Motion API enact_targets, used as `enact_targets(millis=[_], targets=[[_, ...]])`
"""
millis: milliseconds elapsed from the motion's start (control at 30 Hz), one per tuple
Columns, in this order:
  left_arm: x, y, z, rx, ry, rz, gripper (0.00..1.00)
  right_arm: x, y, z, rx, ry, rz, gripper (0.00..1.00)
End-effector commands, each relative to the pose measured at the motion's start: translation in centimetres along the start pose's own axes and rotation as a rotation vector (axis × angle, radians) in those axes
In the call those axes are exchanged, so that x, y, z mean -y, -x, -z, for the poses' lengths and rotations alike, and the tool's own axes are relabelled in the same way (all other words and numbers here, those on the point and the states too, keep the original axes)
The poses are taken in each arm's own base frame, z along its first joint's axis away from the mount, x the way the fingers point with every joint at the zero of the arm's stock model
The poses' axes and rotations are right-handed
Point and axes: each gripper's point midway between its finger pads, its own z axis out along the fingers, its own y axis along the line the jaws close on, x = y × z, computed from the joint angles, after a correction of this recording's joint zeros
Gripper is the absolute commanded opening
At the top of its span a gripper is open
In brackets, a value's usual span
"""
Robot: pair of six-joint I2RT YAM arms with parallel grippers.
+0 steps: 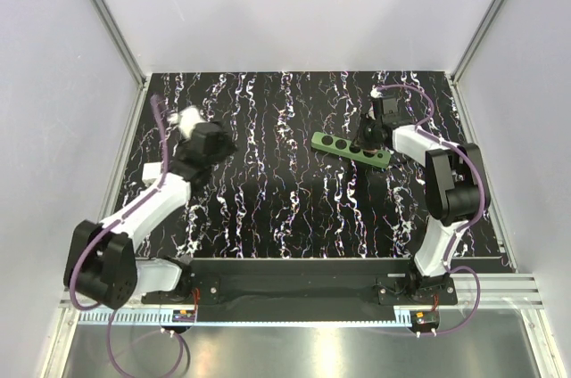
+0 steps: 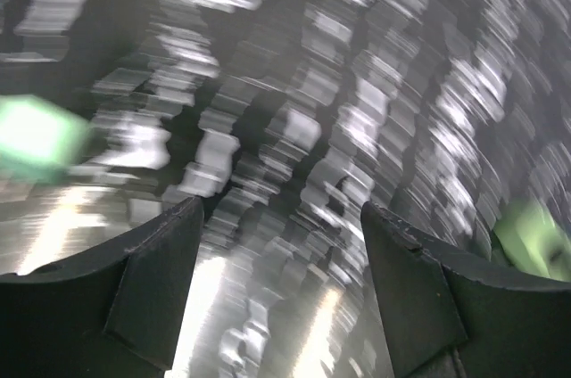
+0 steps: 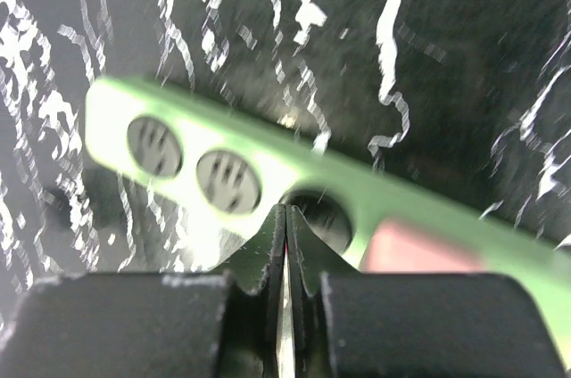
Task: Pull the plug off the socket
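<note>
— Where's the socket from where you stand?

— Directly beneath the right pincer [image 3: 285,213]. The socket [image 3: 375,195], that long green strip, lies flat on the black, white-veined table [image 1: 268,209]. The pincer's tips hang over 1 of its round holes [image 3: 321,219] and cover part of it.

— Is that pincer holding anything?

— Not that I can see. Its 2 fingers [image 3: 263,249] are pressed flat together, with only a hairline of light between them. Whether the tips touch the strip, I can't tell.

— And the rest of the strip?

— 2 more holes sit along it to one side of the tips, each showing its slots. On the other side of the tips there is a pinkish patch [image 3: 419,249] on the green body, too blurred to name.

— What about the left pincer?

— The left pincer [image 2: 281,209] is well apart from the strip, which lies far off to its right. Its jaws stand wide, and between them I see only the table's surface, all smeared.

— Anything close to it?

— A white smear [image 1: 185,118] sits at the upper left of its black body in the overhead view, and I can't tell what it is. Its own camera also catches 2 green blurs [image 2: 36,137], 1 out beyond each finger, equally unreadable.
</note>
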Motion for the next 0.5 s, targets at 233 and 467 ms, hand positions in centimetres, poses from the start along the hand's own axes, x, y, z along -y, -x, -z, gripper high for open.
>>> enact_targets(millis=[233,467], targets=[[17.8,-7.9,4.5,-0.134,-0.541,-0.347,0.74,-3.9,3.2,8.1,0.173,0.089,0.02,0.27],[24.8,-12.7,6.2,-0.245,-0.727,-0.425,0.79,4.7,3.8,13.1,0.357,-0.186,-0.169,0.47]])
